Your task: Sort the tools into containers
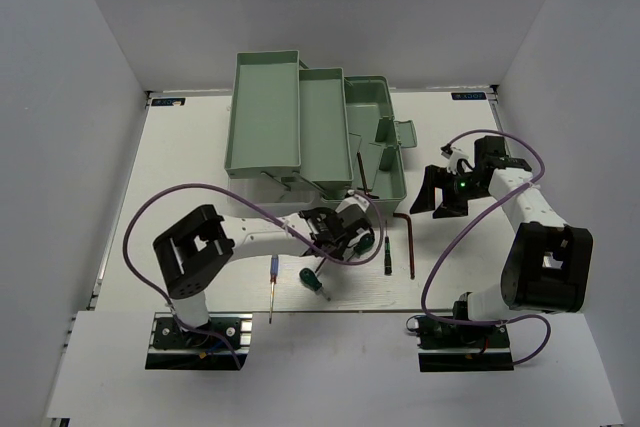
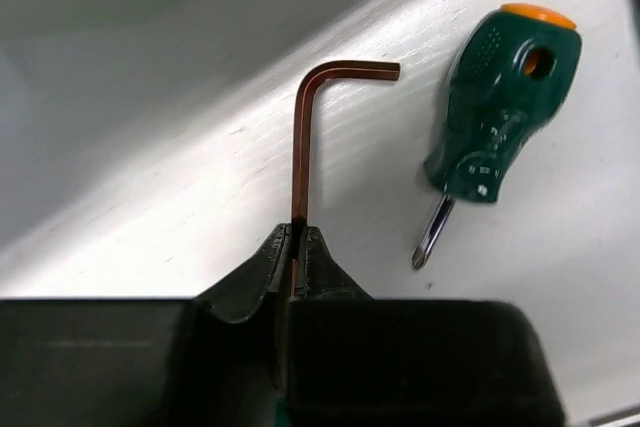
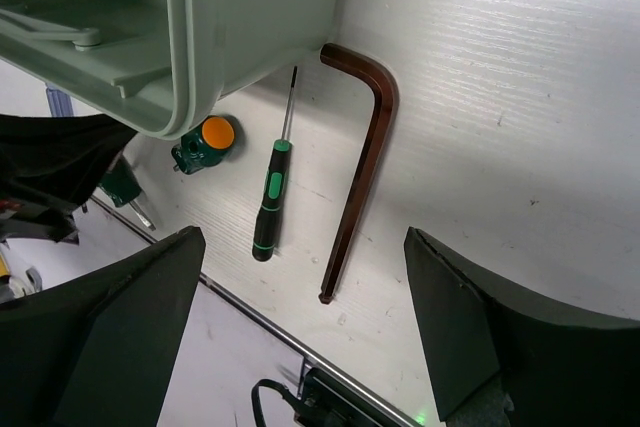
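Hardly begun: left gripper clamped on thin hex key at lower centre, stubby green screwdriver at right. Fingers of right gripper wide apart over large hex key and slim screwdriver. Apparently a hex key already in trays, upper centre.

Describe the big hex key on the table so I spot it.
Start at the mint-green toolbox, then look off its near right corner. The hex key lies there, right of a slim green-black screwdriver; its bare reddish-brown L shape sets it apart.
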